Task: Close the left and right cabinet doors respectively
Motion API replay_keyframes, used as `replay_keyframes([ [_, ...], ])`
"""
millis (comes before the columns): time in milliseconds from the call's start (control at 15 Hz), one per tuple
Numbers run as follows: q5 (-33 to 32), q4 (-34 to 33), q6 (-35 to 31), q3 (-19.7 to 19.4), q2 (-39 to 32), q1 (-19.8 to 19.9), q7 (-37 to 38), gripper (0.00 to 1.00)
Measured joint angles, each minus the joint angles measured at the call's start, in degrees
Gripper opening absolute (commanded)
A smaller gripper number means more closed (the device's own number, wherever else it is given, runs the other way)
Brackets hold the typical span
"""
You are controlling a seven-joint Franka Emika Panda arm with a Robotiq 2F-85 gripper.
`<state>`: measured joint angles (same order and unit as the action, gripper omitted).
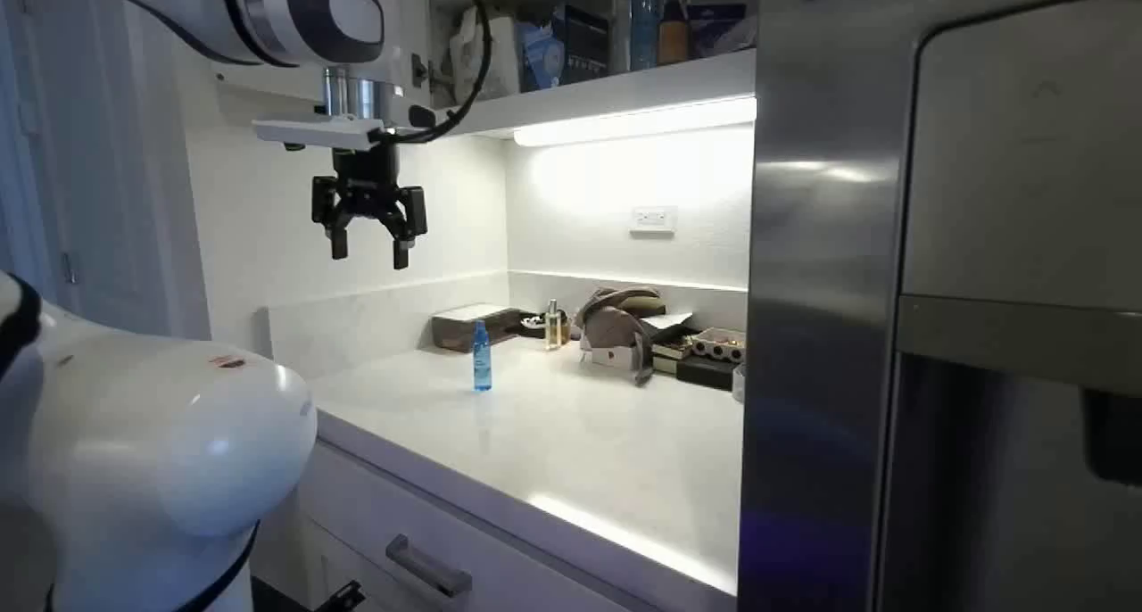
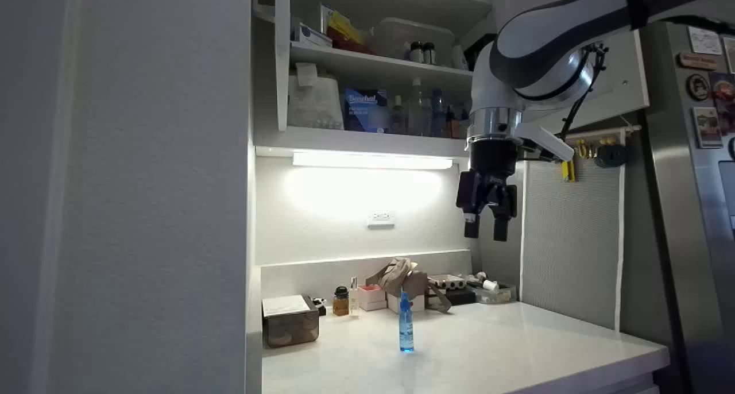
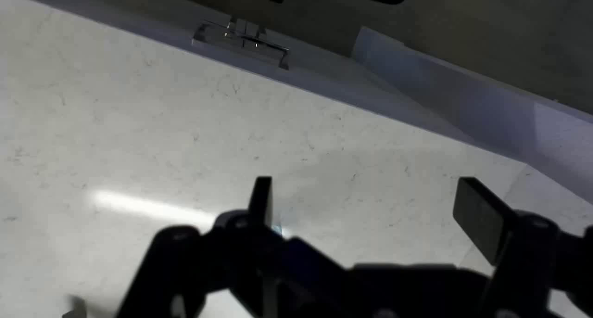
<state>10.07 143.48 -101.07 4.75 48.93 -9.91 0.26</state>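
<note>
The left cabinet door (image 2: 282, 55) stands open and shows nearly edge-on in an exterior view. Its white panel (image 1: 410, 14) also shows in an exterior view, partly hidden behind my arm. The right cabinet door (image 2: 611, 78) stands open towards the fridge, a white panel partly covered by my arm. My gripper (image 1: 369, 250) points down, open and empty, below the cabinet and above the counter. It also shows in an exterior view (image 2: 486, 230) and in the wrist view (image 3: 365, 179), with its fingers wide apart. It touches neither door. Neither door shows in the wrist view.
A blue spray bottle (image 2: 406, 328) stands on the white counter (image 1: 553, 434). Boxes and a brown bag (image 1: 616, 326) lie along the back wall. Items fill the cabinet shelves (image 2: 379, 58). The steel fridge (image 1: 821, 326) stands beside the counter. A drawer handle (image 1: 428, 567) juts out below.
</note>
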Motion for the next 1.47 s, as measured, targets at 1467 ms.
replay_keyframes([
  [1467,-10.9,-4.6,-22.8,17.2,-6.6,2.7,19.3,1.00],
])
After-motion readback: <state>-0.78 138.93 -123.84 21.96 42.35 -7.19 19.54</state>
